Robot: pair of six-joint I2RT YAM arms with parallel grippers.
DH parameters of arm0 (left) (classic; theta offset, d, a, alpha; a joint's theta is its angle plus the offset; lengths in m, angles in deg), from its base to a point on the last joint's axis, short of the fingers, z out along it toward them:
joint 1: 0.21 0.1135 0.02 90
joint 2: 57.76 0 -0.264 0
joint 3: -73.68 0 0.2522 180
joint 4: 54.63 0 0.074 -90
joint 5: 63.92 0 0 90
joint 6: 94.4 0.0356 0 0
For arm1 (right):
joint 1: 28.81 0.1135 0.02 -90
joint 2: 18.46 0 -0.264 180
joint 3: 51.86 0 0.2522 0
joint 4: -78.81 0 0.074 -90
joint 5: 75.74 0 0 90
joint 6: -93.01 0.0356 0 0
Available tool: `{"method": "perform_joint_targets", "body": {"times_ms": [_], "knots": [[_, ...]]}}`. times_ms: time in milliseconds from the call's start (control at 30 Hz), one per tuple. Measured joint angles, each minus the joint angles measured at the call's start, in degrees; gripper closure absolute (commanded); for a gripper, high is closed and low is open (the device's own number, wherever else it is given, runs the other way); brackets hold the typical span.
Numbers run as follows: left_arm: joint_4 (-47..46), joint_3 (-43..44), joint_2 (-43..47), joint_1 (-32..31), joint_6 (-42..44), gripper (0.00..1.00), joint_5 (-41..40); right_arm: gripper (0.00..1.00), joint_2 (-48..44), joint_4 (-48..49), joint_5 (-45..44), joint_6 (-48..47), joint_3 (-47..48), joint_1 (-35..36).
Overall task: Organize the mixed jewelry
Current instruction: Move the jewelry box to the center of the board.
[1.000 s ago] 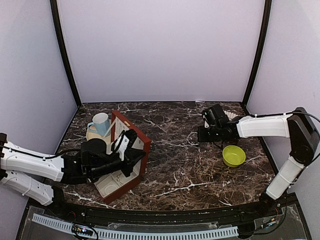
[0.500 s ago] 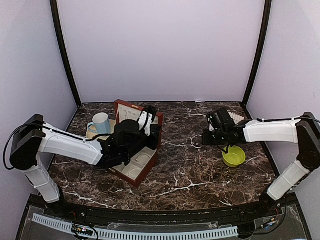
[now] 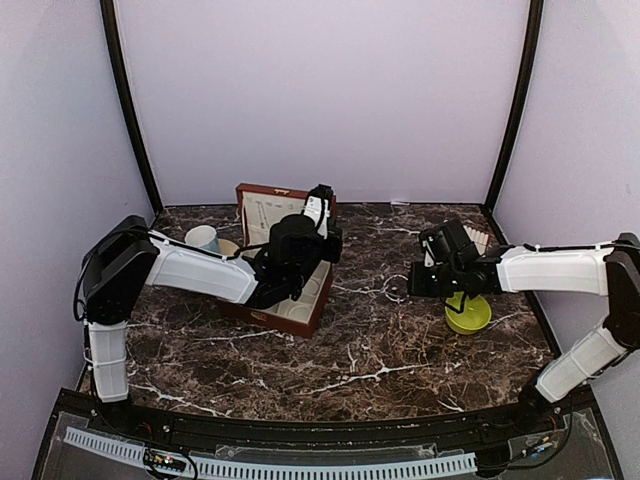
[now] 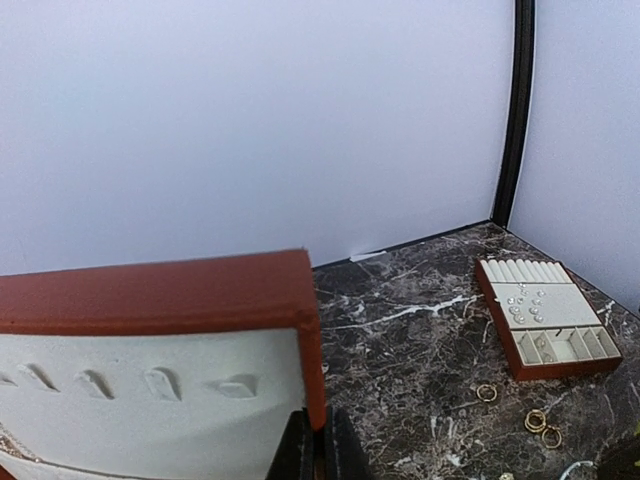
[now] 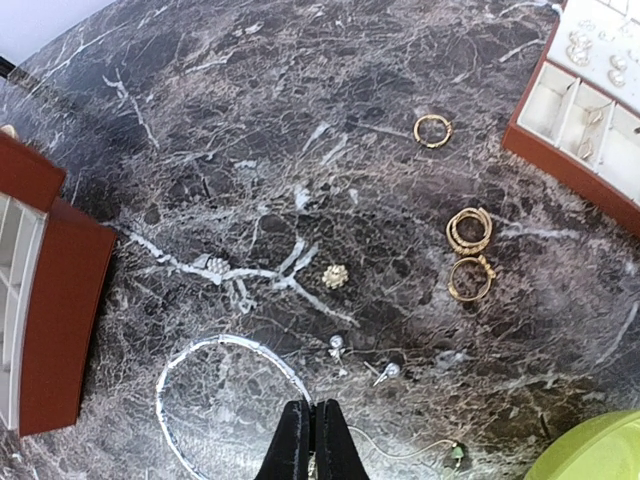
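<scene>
The left gripper (image 4: 318,452) is clamping the box lid (image 4: 160,300); the right gripper (image 5: 308,440) is hovering, pinching the hoop bracelet. Rings (image 5: 452,232) are lying unsorted.

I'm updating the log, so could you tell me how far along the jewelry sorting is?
Done: some studs in the small tray. In hand: left gripper pinches the box lid; right gripper holds the hoop bracelet. Left: rings and loose studs on the table.
</scene>
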Motion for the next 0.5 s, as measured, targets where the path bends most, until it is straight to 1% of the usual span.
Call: {"method": "perform_joint_targets", "body": {"times_ms": [33, 67, 100, 133, 200, 233, 267, 300, 367, 500], "knots": [[-0.26, 0.87, -0.83, 0.17, 0.02, 0.96, -0.15, 1.0, -0.02, 0.0, 0.39, 0.33, -0.11, 0.0], [-0.42, 1.46, -1.44, 0.39, 0.02, 0.89, -0.24, 1.0, -0.02, 0.04, 0.87, 0.63, -0.22, 0.0], [-0.74, 1.66, -1.84, 0.55, 0.0, 0.84, -0.24, 1.0, -0.02, 0.02, 1.44, 0.87, -0.31, 0.0], [-0.76, 1.7, -1.99, 0.66, 0.02, 0.75, -0.24, 1.0, -0.02, -0.02, 1.81, 1.07, -0.31, 0.02], [-1.38, 1.73, -2.03, 0.72, 0.7, 0.67, -0.24, 1.0, -0.02, 0.07, 2.47, 1.27, -0.31, 0.13], [-2.08, 1.88, -2.03, 0.72, 0.96, 0.65, -0.28, 1.0, -0.02, 0.11, 2.84, 1.36, -0.31, 0.31], [-2.51, 2.08, -2.03, 0.72, 1.4, 0.59, -0.33, 1.0, -0.02, 0.13, 3.06, 1.49, -0.31, 0.39], [-3.32, 2.19, -2.01, 0.72, 1.36, 0.56, -0.33, 1.0, -0.02, 0.17, 3.32, 1.53, -0.31, 0.46], [-4.04, 2.23, -1.9, 0.72, 1.7, 0.46, -0.09, 1.0, 0.0, 0.13, 3.74, 1.66, -0.22, 0.74], [-4.11, 1.86, -0.9, 0.72, 1.81, 0.37, 1.33, 1.0, 0.15, -0.85, 3.98, 1.64, 1.38, 1.88]]}}
